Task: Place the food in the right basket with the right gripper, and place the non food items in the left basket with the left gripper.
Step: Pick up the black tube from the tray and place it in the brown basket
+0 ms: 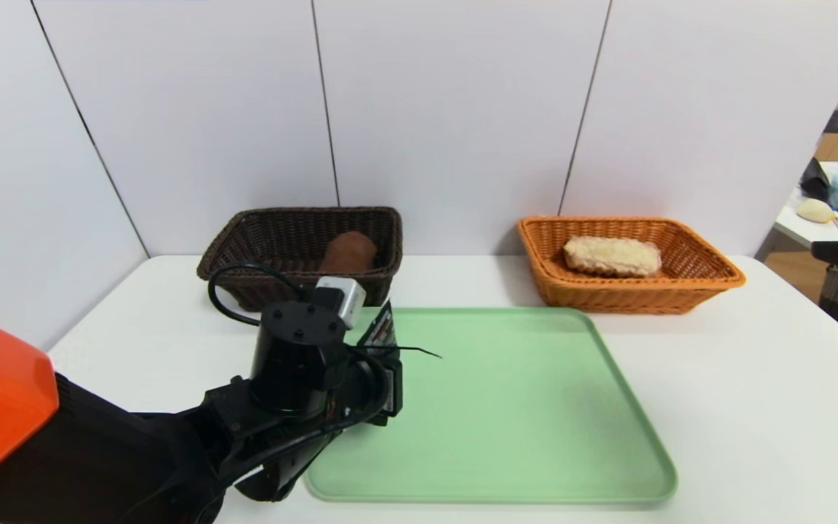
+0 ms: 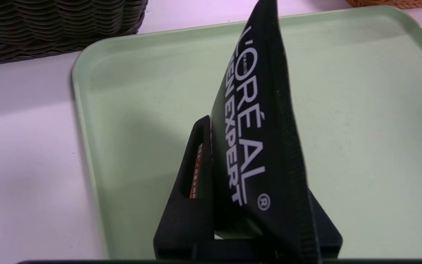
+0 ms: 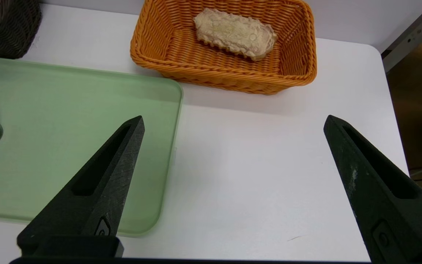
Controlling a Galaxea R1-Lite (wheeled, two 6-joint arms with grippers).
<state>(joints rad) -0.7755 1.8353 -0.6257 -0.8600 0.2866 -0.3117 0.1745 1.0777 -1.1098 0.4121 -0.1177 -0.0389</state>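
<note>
Sitting far left on the white bench point(image 1: 753, 407), the dark brown wicker basket point(image 1: 273, 240) holds the brown rolled towel point(image 1: 348, 252). Nearer, the left gripper point(image 2: 233, 176) has its jaws clamped on the black squeeze tube point(image 2: 258, 121) over the pale green plastic tray point(image 1: 521, 407). Rightward, the striped loaf point(image 1: 612, 256) lies in the orange wicker basket point(image 1: 688, 280); the right gripper point(image 3: 233, 176) hovers, jaws wide.

Two baskets, dark brown point(image 1: 295, 240) and orange point(image 1: 681, 280). One loaf point(image 1: 612, 256), one towel roll point(image 1: 348, 252), one tube point(image 2: 258, 128), one green tray point(image 1: 535, 437).
</note>
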